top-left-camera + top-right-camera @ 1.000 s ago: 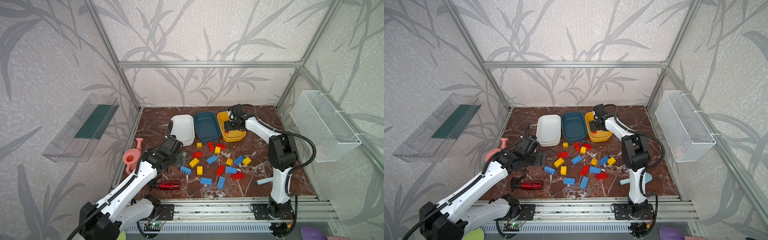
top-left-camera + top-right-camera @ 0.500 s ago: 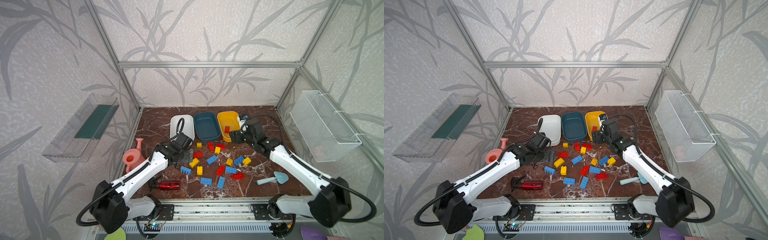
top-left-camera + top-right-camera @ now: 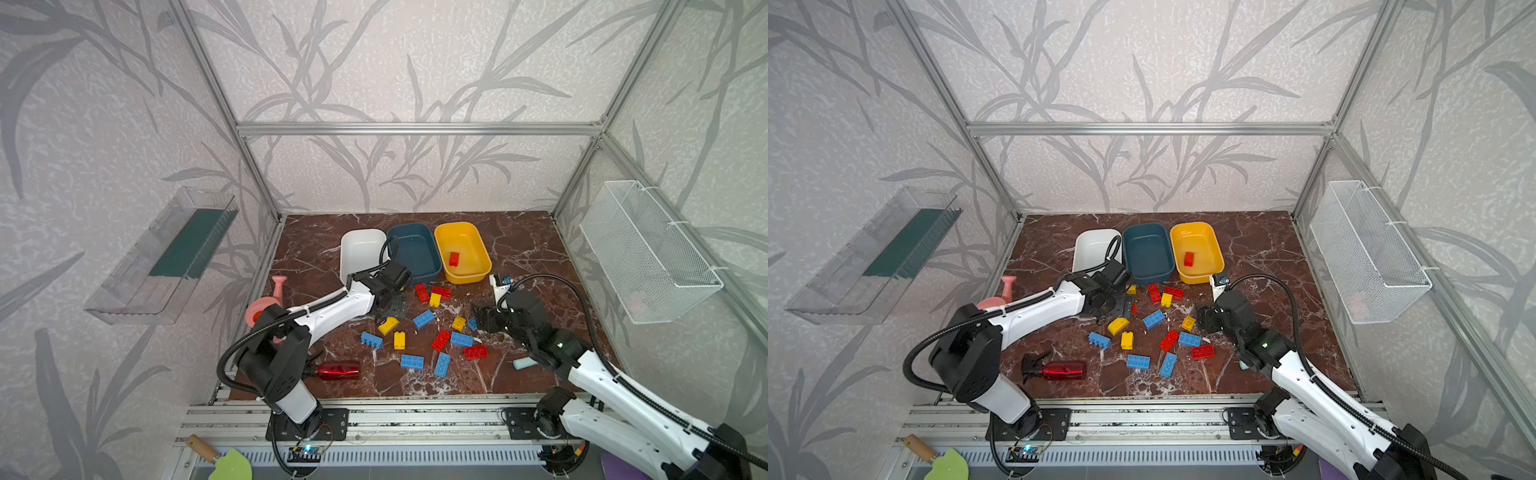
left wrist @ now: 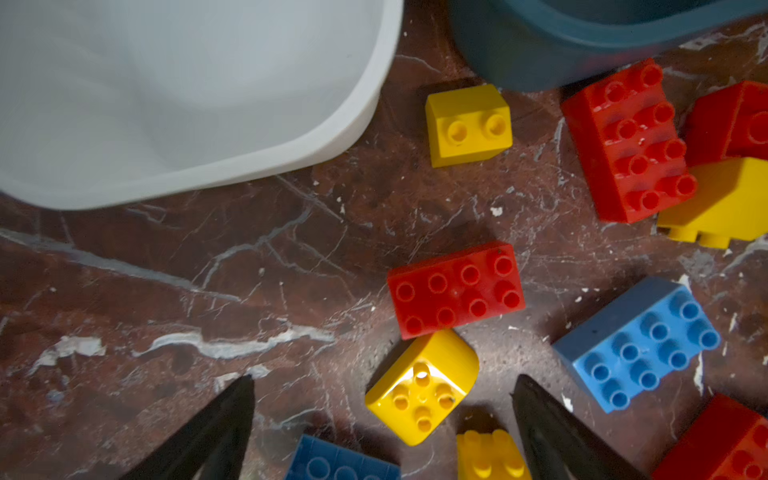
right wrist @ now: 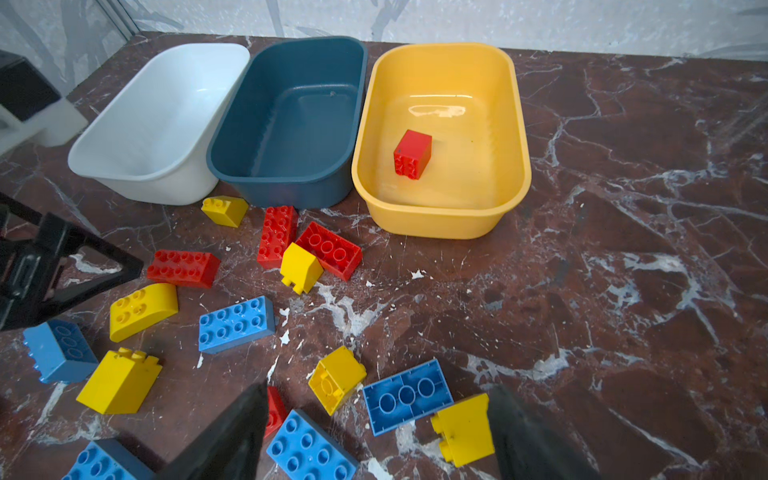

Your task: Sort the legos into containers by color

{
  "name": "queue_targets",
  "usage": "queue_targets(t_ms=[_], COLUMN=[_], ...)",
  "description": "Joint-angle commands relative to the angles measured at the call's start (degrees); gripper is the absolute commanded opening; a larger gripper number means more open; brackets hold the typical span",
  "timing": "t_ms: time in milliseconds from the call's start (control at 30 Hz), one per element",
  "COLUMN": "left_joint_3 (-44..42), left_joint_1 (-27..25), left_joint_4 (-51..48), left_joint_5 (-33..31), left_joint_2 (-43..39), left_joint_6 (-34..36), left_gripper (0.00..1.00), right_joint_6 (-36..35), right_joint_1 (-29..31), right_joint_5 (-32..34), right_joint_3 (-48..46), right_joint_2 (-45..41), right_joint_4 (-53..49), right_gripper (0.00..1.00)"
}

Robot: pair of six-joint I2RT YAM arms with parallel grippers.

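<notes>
Three containers stand in a row at the back: white (image 3: 361,239), teal (image 3: 413,235) and yellow (image 3: 478,245). A single red lego (image 5: 412,153) lies in the yellow one. Red, yellow and blue legos (image 3: 424,319) are scattered on the marble in front of them. My left gripper (image 4: 382,380) is open, low over a rounded yellow lego (image 4: 422,388) beside a red one (image 4: 455,289), near the white container's corner. At the pile's right side my right gripper (image 5: 378,386) is open above an upturned blue lego (image 5: 407,395) and a yellow one (image 5: 463,428), holding nothing.
A red spray bottle (image 3: 338,370) lies at the front left and a pink watering can (image 3: 266,303) by the left wall. A light blue scoop (image 3: 524,363) peeks from under the right arm. A wire basket (image 3: 648,249) and a clear tray (image 3: 166,253) hang on the walls.
My right gripper has let a red lego go into the yellow container and drawn back to the pile's right side. My left gripper has moved right, over the pile.
</notes>
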Motion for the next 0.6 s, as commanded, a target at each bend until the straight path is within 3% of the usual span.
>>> queue_targets(t_ms=[0,367,567], left_joint_3=[2.4,7.3,8.3], left_joint_1=[-0.8,-2.8,-2.8], left_joint_4=[1.6,1.7,1.0], left_joint_5=[-1.0,-4.8,-5.5], left_joint_2=[3.2,13.6,16.3], left_joint_6=[-5.8,-14.1,-16.1], left_gripper=[0.97,0.96,0.89], right_joint_6=[2.4,4.5,4.7], right_joint_1=[1.0,1.8,1.8], right_joint_5=[3.3,5.6,4.9], right_joint_3=[-1.7,-7.2,-7.8], right_joint_2=[-1.1,-3.2,-3.5], right_joint_4=[1.2,4.3,5.5], right_gripper=[0.84,0.84,0.84])
